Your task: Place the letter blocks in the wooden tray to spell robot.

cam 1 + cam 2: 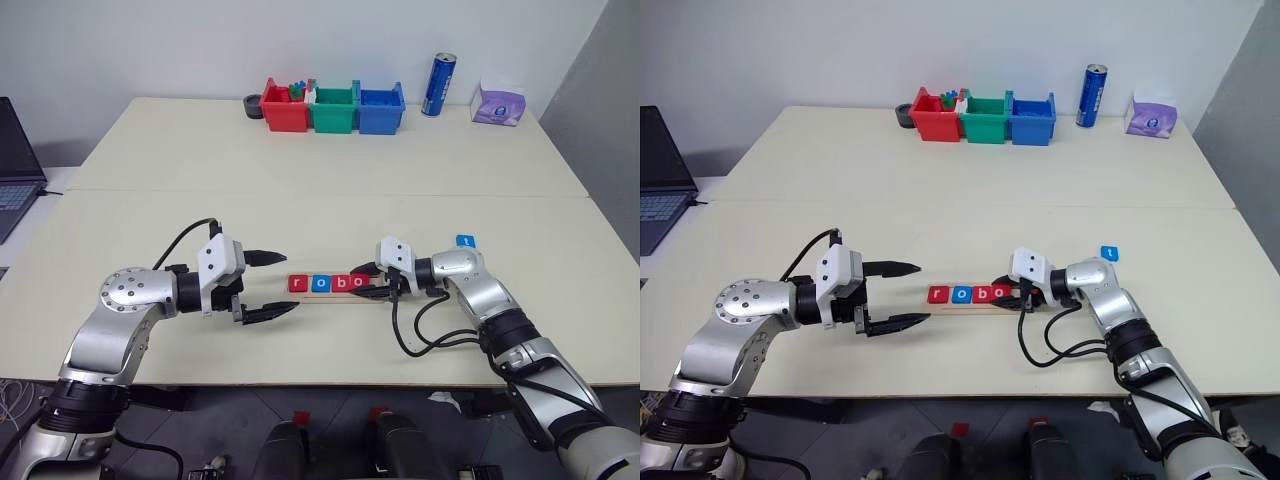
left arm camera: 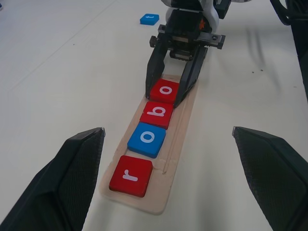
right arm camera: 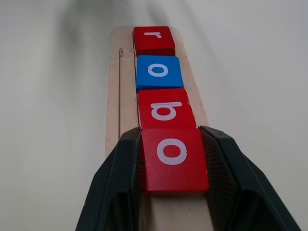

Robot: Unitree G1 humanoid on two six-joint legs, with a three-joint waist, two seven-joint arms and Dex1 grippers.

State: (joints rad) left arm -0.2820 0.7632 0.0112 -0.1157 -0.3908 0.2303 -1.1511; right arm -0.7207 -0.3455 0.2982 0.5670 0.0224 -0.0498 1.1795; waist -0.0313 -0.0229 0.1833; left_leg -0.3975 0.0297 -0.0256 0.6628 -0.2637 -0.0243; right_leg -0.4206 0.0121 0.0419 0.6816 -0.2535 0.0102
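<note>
Between right gripper (image 3: 172,159) fingers: second "o" block (image 3: 173,159), being clamped, lining up along tray (image 2: 180,134); "t" block (image 1: 465,241) lying just behind; left gripper (image 1: 268,285) gaping, idling.

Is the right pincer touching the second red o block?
Touching: in the right wrist view both fingers press against the sides of the second red o block.

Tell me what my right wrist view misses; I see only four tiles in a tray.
Observer: A blue t tile lies loose on the table, beyond the right arm.
Operator: Report the left gripper.
Observer: The left gripper is open, holding nothing, beside the wooden tray at its r end.
Operator: Confirm my grip.
Observer: The right gripper is shut on the second o tile, in the tray's fourth place.
</note>
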